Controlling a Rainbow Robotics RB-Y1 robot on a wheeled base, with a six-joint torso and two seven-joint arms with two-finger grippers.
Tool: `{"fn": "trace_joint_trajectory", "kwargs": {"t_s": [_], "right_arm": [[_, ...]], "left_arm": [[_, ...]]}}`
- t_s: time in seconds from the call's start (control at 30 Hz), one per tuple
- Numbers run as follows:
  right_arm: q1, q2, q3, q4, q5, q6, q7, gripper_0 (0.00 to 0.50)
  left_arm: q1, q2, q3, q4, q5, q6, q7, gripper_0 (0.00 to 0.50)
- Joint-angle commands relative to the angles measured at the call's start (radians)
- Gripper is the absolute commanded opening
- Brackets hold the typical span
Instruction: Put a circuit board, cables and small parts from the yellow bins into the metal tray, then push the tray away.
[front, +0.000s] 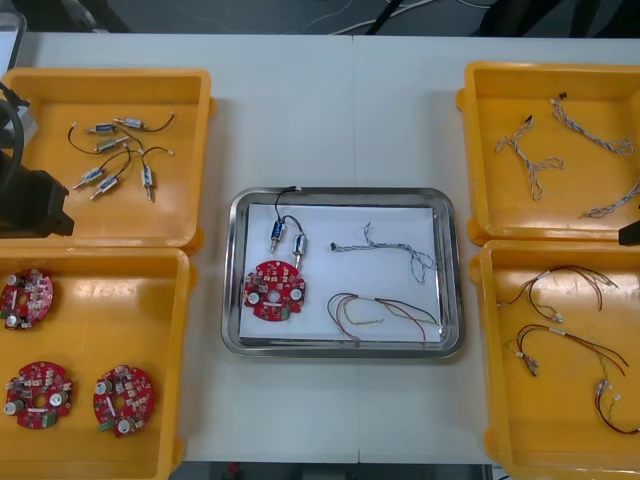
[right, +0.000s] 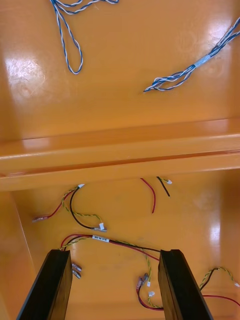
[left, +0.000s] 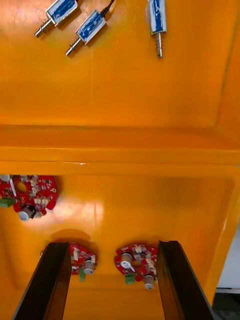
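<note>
You have the metal tray (front: 340, 348) in the middle of the table (front: 300, 120), between the yellow bins (front: 190, 150), and it is already loaded. 1 round red circuit board (front: 274, 291) lies near its left side, with 2 small metal parts (front: 287, 238) just beyond it. A twisted blue and white cable (front: 395, 245) lies to their right, and a red and yellow cable (front: 375, 312) at the near right.

Your left gripper (left: 114, 245) hangs over the near left bin (front: 90, 300), its fingers (left: 50, 280) apart with nothing clamped; 3 spare boards (front: 38, 393) lie on the bin floor below.

Your right gripper (right: 114, 252) hangs over the near right bin (front: 560, 420), fingers (right: 180, 285) likewise apart, above loose red and yellow cables (right: 107, 241). Past that bin's wall, twisted cables (right: 192, 70) lie in the far right bin (front: 480, 150).
</note>
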Motion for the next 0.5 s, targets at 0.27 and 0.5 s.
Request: {"fn": "trace_joint_trajectory", "kwargs": {"t_s": [0.27,0.5], "right_arm": [[0.006,-0.041,-0.030,-0.025,-0.005,0.003,-0.023,0.500],[0.015,-0.021,-0.013,-0.037,-0.018,0.003,-0.013,0.500]], "left_arm": [[0.031,0.018,0.029,-0.020,-0.031,-0.107,-0.052,0.500],[0.031,-0.004,0.029,-0.022,-0.018,-0.115,-0.053,0.500]]}}
